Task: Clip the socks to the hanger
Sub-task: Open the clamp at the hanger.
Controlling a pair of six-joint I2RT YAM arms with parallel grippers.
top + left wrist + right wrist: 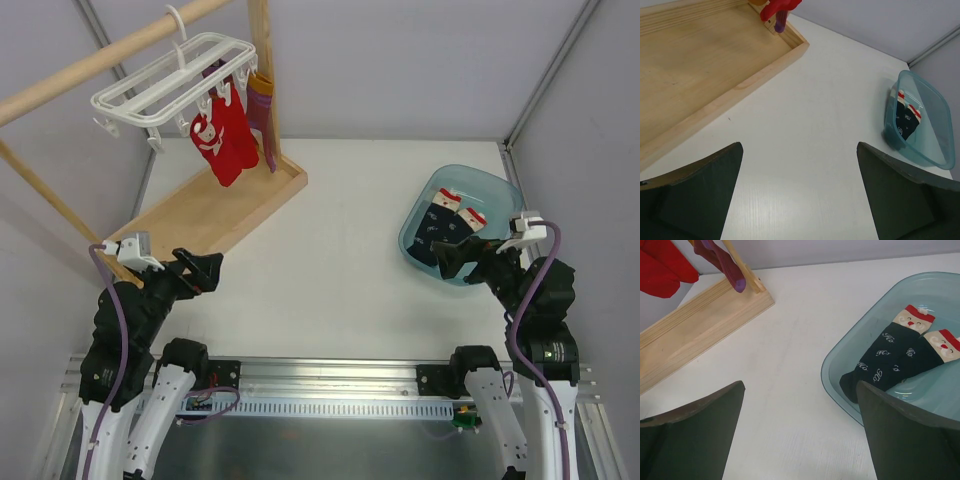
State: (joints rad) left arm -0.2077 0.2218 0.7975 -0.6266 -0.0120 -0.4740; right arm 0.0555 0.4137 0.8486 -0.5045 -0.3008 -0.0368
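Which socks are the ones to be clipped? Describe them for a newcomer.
At the right of the white table sits a translucent blue tub. The sock pair lying inside it is the target: dark navy with red-and-white cuffs, unlike the bright red socks hanging on the white hanger.

This is a robotics lab test cell rather than a lived-in room. The white surface [350,250] is boxed in by plain grey panels [420,60] set in metal corner profiles. At 6 o'clock a slotted aluminium rail [330,385] carries the bolted bases of the left arm [125,320] and the right arm [545,300]. Laundry things are laid out like props: a wooden rod frame [90,65] with the hanger [170,85] at 10 o'clock, and a teal basin [497,195] holding the socks [445,225] at 3 o'clock.
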